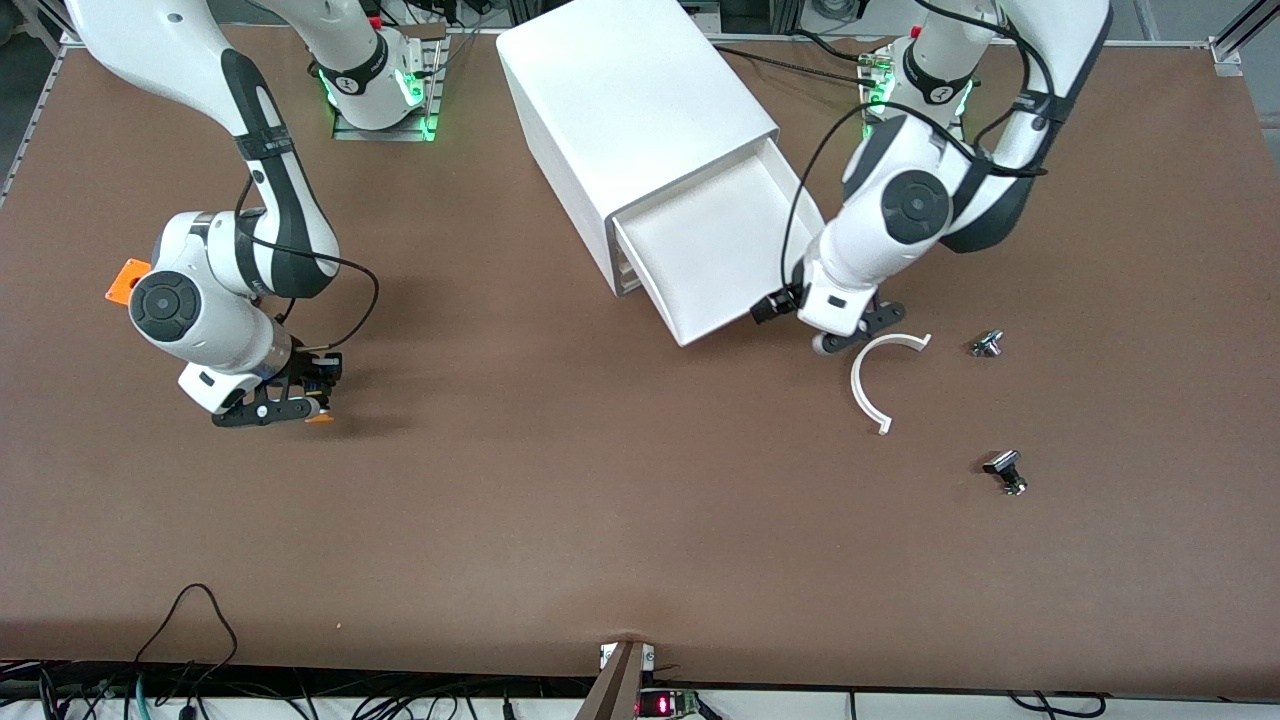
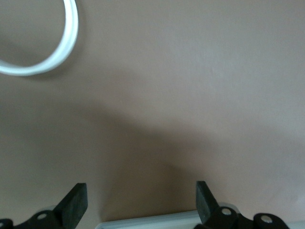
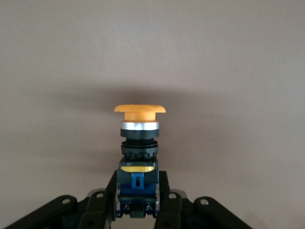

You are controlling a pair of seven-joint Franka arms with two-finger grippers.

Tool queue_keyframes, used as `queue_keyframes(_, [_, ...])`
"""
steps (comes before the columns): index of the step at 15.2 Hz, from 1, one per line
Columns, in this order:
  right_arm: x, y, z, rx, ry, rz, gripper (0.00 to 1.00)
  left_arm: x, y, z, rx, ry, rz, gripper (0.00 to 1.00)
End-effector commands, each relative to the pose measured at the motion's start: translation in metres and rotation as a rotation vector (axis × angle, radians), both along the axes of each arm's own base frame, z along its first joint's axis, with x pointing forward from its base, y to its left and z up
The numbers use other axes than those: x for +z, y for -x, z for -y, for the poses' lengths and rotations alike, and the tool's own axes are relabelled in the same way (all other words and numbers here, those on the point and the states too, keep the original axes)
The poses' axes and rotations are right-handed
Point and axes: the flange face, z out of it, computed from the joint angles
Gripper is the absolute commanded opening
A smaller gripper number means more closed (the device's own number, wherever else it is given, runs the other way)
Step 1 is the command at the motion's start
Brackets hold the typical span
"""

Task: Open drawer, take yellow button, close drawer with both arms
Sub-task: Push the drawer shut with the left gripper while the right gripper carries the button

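Observation:
The white cabinet (image 1: 640, 110) stands mid-table with its top drawer (image 1: 715, 265) pulled out; nothing shows inside the tray. My left gripper (image 1: 850, 335) is open at the drawer's front corner; in the left wrist view the front's white edge (image 2: 152, 221) lies between the spread fingers (image 2: 76, 204) of this gripper (image 2: 140, 202). My right gripper (image 3: 138, 200) is shut on the blue-and-black body of the button (image 3: 139, 143), whose orange cap points away from the wrist. In the front view this gripper (image 1: 300, 400) holds the button (image 1: 320, 417) low over the table toward the right arm's end.
A white C-shaped strip (image 1: 875, 385) lies on the table beside the left gripper and shows again as the strip (image 2: 52, 57) in the left wrist view. Two small dark metal parts (image 1: 987, 344) (image 1: 1005, 470) lie toward the left arm's end. An orange cube (image 1: 127, 280) sits beside the right arm.

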Motion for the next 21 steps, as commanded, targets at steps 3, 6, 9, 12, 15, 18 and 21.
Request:
queue_keyframes(3, [-0.036,0.041,0.036,-0.032,-0.01,0.002,0.35,-0.004,0.083,0.052,-0.105,-0.003,-0.05,1.0])
queue_keyframes(6, [-0.048,0.049,0.037,-0.023,-0.008,0.016,0.37,-0.002,0.112,0.069,-0.118,0.028,-0.086,1.0])
queue_keyframes(9, [-0.051,0.051,0.041,0.005,-0.011,0.003,0.38,-0.006,0.134,0.081,-0.159,0.022,-0.099,1.0])
queue_keyframes(12, [-0.033,0.043,0.043,-0.013,-0.015,0.015,1.0,-0.004,0.141,0.085,-0.174,0.016,-0.099,1.0])
queue_keyframes(15, [-0.002,0.025,0.036,-0.017,-0.026,-0.029,1.0,-0.001,0.154,0.098,-0.212,0.019,-0.095,1.0])
queue_keyframes(18, [0.042,0.005,0.031,-0.016,-0.034,-0.06,1.0,0.011,0.1,0.056,-0.084,0.052,0.001,1.0])
queue_keyframes(21, [0.077,-0.012,0.023,-0.011,-0.036,-0.059,1.0,0.028,0.036,-0.008,0.035,0.087,0.107,1.0])
